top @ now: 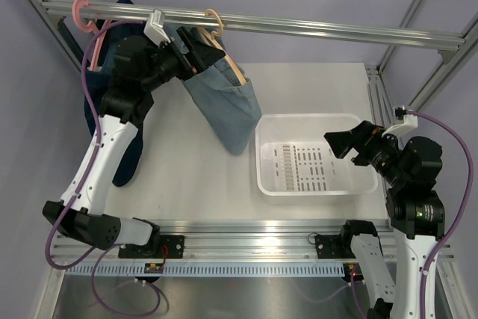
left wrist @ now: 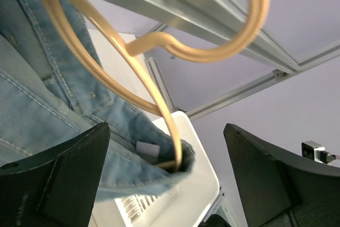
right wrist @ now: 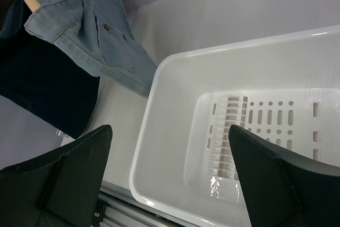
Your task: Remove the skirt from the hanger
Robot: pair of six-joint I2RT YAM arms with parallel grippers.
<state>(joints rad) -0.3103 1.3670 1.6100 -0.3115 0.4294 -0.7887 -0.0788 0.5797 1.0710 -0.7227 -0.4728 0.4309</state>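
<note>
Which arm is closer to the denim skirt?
Left. The left gripper is up at the rail, right at the top of the skirt by the hanger. The right gripper hangs over the right end of the white basket, well apart from the skirt.

The white worktop (top: 187, 177) carried a white plastic basket (top: 264, 158) with a slotted base. The basket stood upright on the worktop's right half, close to the near edge.
</note>
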